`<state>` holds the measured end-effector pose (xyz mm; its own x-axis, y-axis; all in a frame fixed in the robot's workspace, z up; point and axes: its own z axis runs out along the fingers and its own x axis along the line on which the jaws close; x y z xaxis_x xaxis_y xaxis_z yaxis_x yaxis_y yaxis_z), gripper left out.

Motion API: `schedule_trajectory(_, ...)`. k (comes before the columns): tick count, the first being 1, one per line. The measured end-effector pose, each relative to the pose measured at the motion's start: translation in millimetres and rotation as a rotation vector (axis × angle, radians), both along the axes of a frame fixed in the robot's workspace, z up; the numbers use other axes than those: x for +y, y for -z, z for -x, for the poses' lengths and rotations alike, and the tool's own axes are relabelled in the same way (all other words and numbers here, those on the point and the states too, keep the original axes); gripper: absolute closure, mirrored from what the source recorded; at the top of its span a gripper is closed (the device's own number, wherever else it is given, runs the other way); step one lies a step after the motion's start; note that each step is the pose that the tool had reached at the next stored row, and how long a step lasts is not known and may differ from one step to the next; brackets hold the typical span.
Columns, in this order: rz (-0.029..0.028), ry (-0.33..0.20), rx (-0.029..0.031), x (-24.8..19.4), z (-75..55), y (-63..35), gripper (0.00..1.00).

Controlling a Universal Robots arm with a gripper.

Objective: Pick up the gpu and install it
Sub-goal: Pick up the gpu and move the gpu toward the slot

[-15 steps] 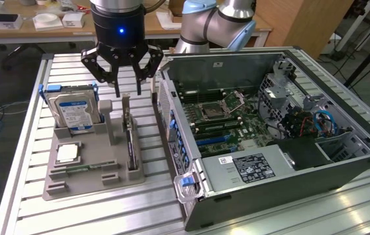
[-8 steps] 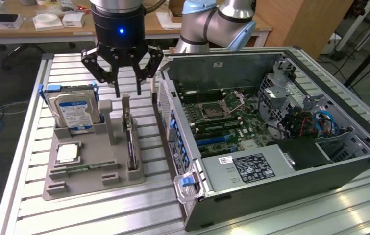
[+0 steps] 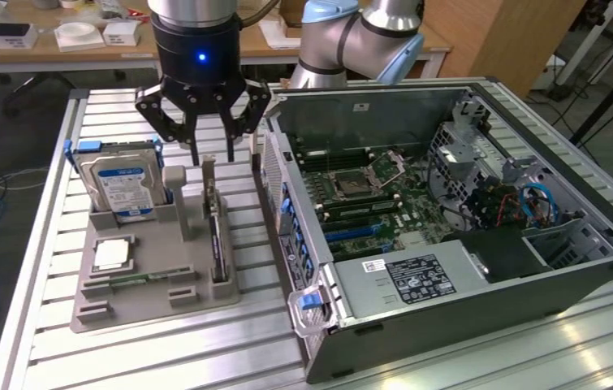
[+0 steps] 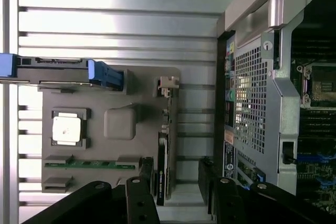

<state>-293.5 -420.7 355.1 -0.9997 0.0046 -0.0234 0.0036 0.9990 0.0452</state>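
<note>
Carefully now: your gripper (image 3: pixel 211 154) hangs with fingers spread just above the gpu card (image 3: pixel 216 236), which stands on edge in the grey tray (image 3: pixel 154 305). Centre the fingers squarely across its thin top edge. Mind the grey post (image 3: pixel 176 195) beside it, the hard drive (image 3: pixel 122 183) beyond, and the case wall (image 3: pixel 280 191) close by.

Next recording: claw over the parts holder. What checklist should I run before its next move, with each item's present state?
1. Claw open: ok.
2. Gpu lies between the claw's fingers in the wrist view: ok.
3. Gpu upright in its gray holder, not gripped: ok.
4. Hard drive apart from the claw: ok.
5. Computer case open, motherboard exposed: ok.
6. Expansion slot latch position: cannot tell.
</note>
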Motion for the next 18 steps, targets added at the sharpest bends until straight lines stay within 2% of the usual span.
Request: schedule_trajectory(18,0.0001,0.0,0.0001,-1.2,0.0,9.7,0.53)
